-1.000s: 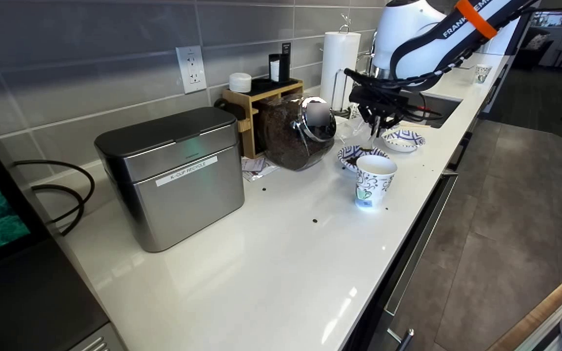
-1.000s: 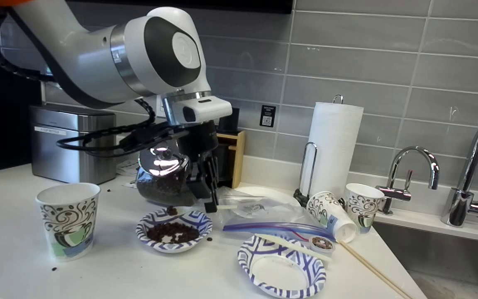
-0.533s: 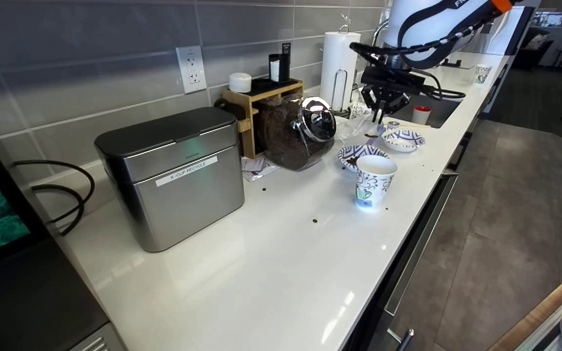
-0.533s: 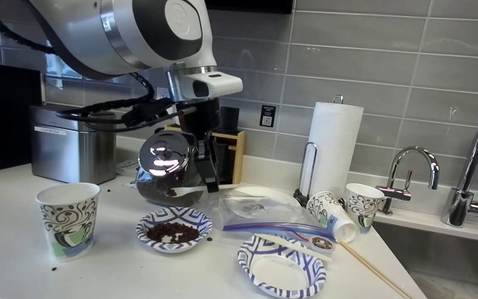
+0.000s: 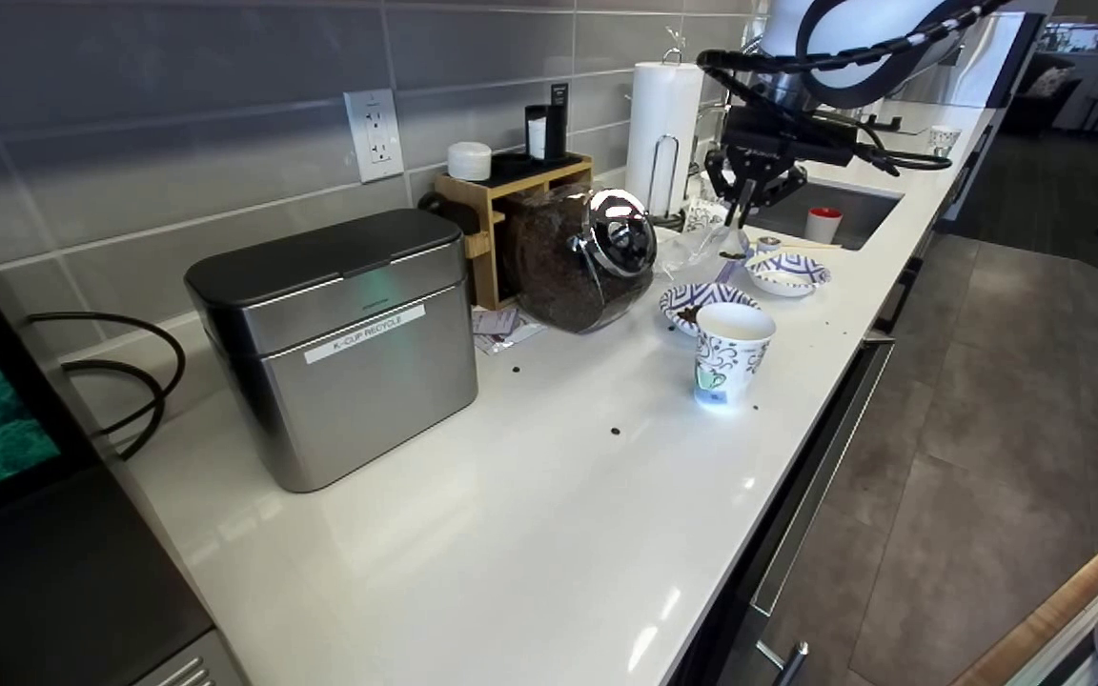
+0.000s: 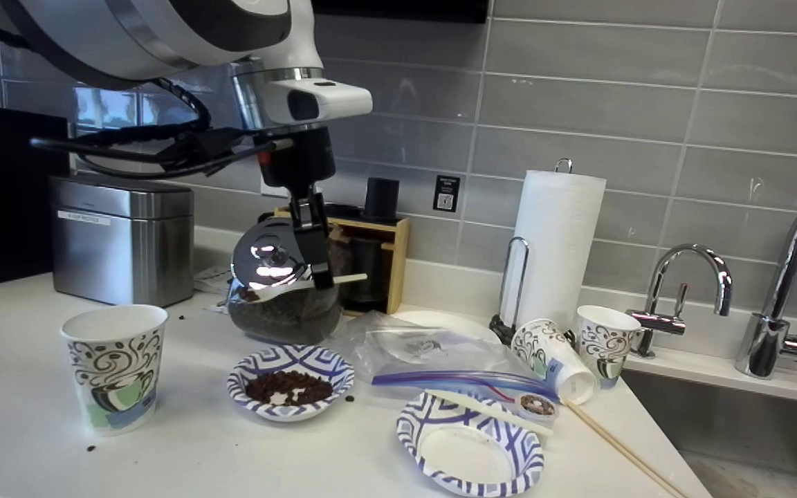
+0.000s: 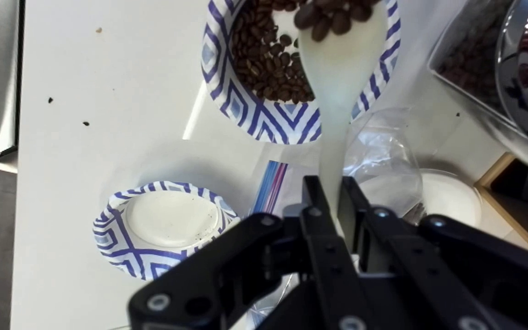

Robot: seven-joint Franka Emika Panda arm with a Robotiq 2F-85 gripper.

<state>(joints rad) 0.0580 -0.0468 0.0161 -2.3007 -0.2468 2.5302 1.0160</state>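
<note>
My gripper [image 7: 330, 192] is shut on the handle of a white plastic spoon [image 7: 337, 87]. The spoon also shows in an exterior view [image 6: 288, 287], held level above the counter with dark coffee beans [image 7: 332, 18] in its bowl. Below it in the wrist view is a blue-and-white patterned paper bowl [image 7: 287, 123] with coffee beans [image 7: 268, 64]. A similar bowl [image 6: 468, 460] with only a few specks stands nearer the sink. An upright paper cup [image 6: 115, 366] stands beside the bean bowl. A glass jar of beans with a chrome lid [image 6: 281, 318] lies tilted behind the spoon.
A clear zip bag [image 6: 433, 353] lies by the bowls. A white stick [image 6: 488, 412] rests across the second bowl. More cups [image 6: 606, 339], a paper towel roll [image 6: 557, 242], chopsticks [image 6: 620, 446] and a sink [image 6: 751, 422] are beyond. A steel bin [image 5: 368, 353] stands against the wall.
My gripper has lifted the spoon of beans up from the rim of the bean bowl. It is now higher, in front of the jar. The bowls and cups have not moved.
</note>
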